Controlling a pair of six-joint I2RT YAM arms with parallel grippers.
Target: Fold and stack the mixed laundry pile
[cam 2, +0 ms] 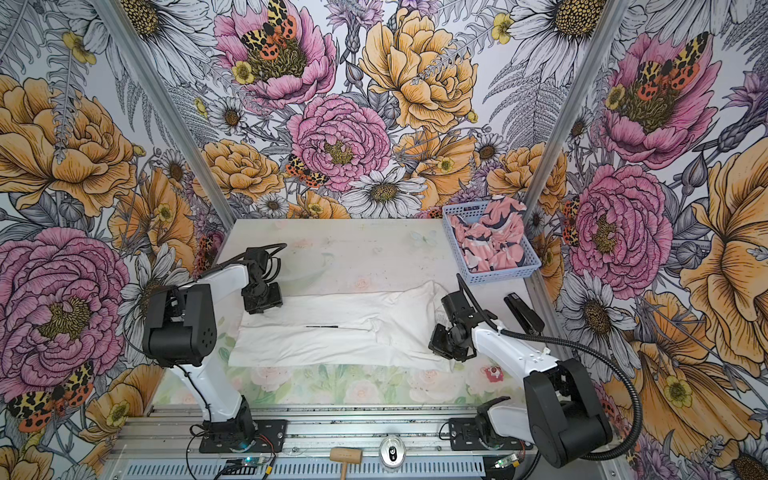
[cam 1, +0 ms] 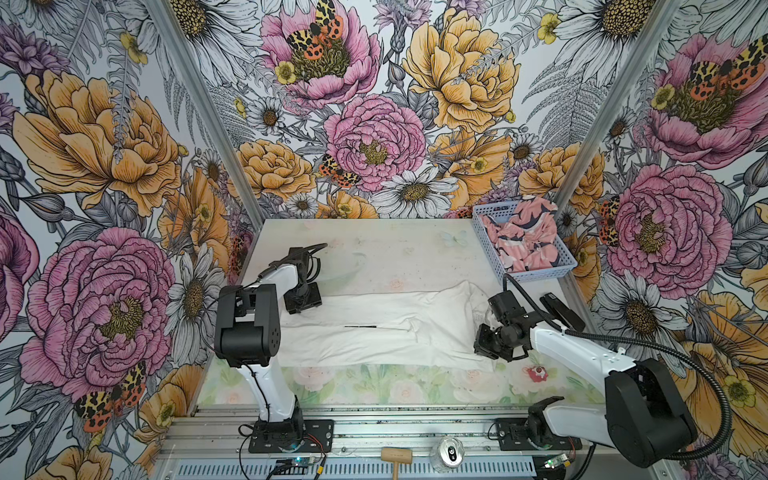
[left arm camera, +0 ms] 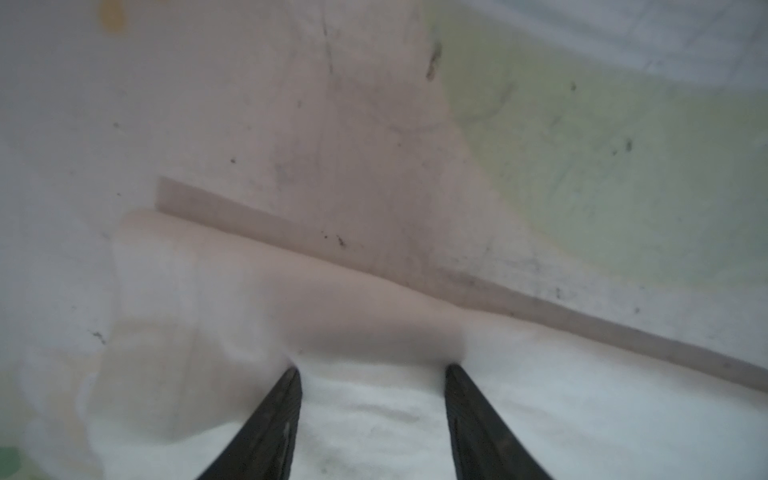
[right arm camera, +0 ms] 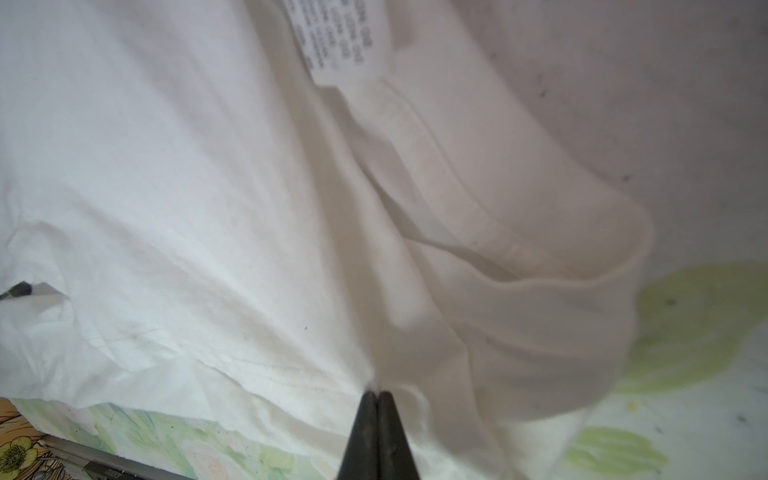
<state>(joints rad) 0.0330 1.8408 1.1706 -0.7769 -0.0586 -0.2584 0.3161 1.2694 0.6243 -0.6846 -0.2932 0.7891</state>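
A plain white T-shirt (cam 1: 374, 328) (cam 2: 332, 332) lies spread in a long band across the table. My left gripper (cam 1: 305, 306) (cam 2: 264, 305) (left arm camera: 374, 369) rests on its far left corner, jaws open, both fingertips pressing into the white cloth (left arm camera: 374, 415). My right gripper (cam 1: 482, 351) (cam 2: 436, 349) (right arm camera: 378, 392) is at the shirt's right end near the collar, shut on a pinch of the white fabric (right arm camera: 166, 166), which rises in a ridge to the tips. The pink garment (cam 1: 523, 241) (cam 2: 490, 241), printed navy and white, sits crumpled in the basket.
The light blue perforated basket (cam 1: 536, 274) (cam 2: 498, 275) stands at the back right. A black stapler (cam 1: 561, 309) lies beside the right arm. A thin dark stick (cam 1: 360, 327) rests on the shirt. A wooden mallet (cam 1: 396, 457) and a can (cam 1: 451, 453) sit on the front rail.
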